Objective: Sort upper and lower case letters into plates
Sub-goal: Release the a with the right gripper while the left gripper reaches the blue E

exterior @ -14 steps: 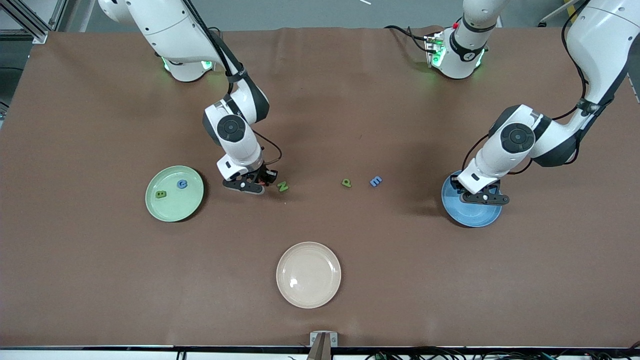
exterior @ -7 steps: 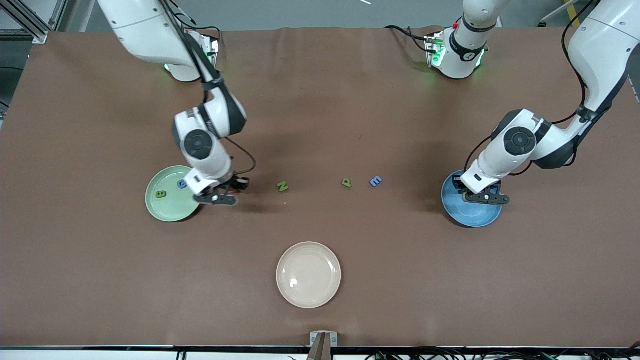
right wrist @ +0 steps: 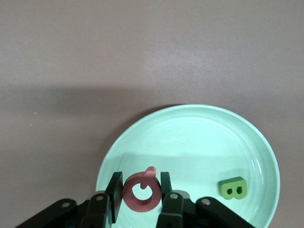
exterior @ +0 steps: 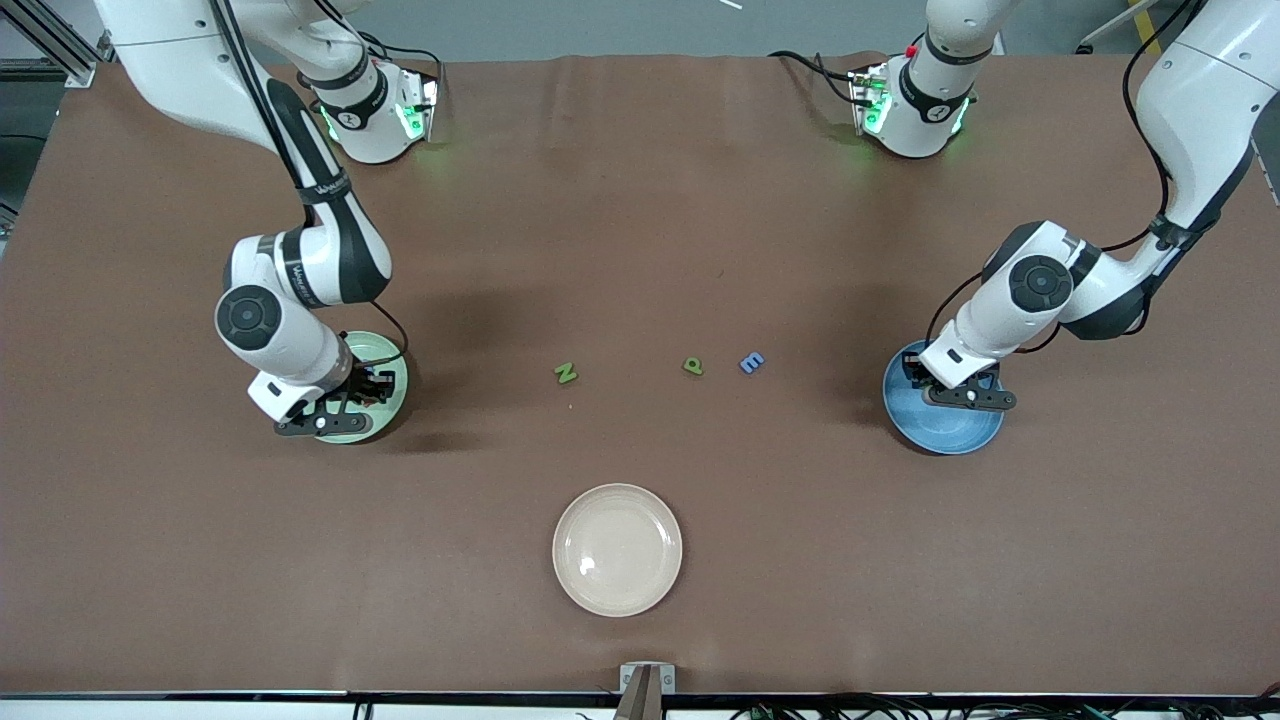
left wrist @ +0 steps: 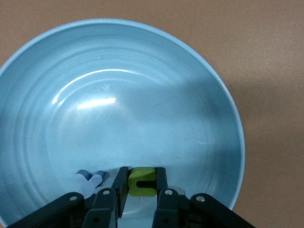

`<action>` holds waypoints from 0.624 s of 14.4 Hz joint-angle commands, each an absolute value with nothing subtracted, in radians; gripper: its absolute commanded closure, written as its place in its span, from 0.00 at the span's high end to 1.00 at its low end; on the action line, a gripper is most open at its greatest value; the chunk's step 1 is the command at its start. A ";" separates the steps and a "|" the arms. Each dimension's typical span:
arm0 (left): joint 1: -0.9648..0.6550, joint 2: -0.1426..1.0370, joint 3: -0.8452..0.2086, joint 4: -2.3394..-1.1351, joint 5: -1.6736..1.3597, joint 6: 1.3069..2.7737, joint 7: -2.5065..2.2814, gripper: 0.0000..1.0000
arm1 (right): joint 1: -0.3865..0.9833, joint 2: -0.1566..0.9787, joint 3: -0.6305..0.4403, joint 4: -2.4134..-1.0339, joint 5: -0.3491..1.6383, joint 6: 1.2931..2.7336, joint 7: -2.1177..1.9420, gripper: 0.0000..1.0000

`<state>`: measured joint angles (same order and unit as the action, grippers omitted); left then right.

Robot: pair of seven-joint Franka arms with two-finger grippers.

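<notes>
My right gripper (exterior: 320, 424) is over the pale mint green plate (exterior: 397, 386), shut on a red round letter (right wrist: 142, 191). The right wrist view shows the plate (right wrist: 199, 142) below my right gripper (right wrist: 140, 178), with a green B (right wrist: 232, 187) lying in it. My left gripper (exterior: 968, 398) is over the blue plate (exterior: 950, 428), shut on a green letter c (left wrist: 143, 181). A pale blue letter (left wrist: 89, 181) lies in that plate (left wrist: 118, 109) beside my left gripper (left wrist: 142, 173). A green N (exterior: 566, 374), a green p (exterior: 693, 366) and a blue m (exterior: 751, 362) lie on the table between the two plates.
A cream-white plate (exterior: 617, 550) stands nearer to the front camera, at mid-table. The brown table mat (exterior: 640, 200) covers the whole table. Both arm bases stand along the table edge farthest from the front camera.
My right arm has swung from beside the green N to over the mint green plate, covering the letters in it. My left arm has barely moved over the blue plate.
</notes>
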<state>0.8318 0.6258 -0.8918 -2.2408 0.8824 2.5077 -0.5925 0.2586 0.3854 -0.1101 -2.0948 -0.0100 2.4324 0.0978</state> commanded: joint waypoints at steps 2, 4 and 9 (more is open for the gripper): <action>0.838 0.588 -0.896 -2.244 0.913 2.519 -0.620 1.00 | 0.235 0.382 -0.091 -2.123 -0.020 2.445 0.098 0.04; 0.838 0.575 -0.934 -2.241 0.899 2.510 -0.678 1.00 | 0.235 0.385 -0.091 -2.129 -0.020 2.444 0.100 0.11; 0.827 0.583 -1.093 -2.156 0.806 2.331 -0.831 1.00 | 0.242 0.384 -0.089 -2.123 -0.018 2.431 0.113 1.00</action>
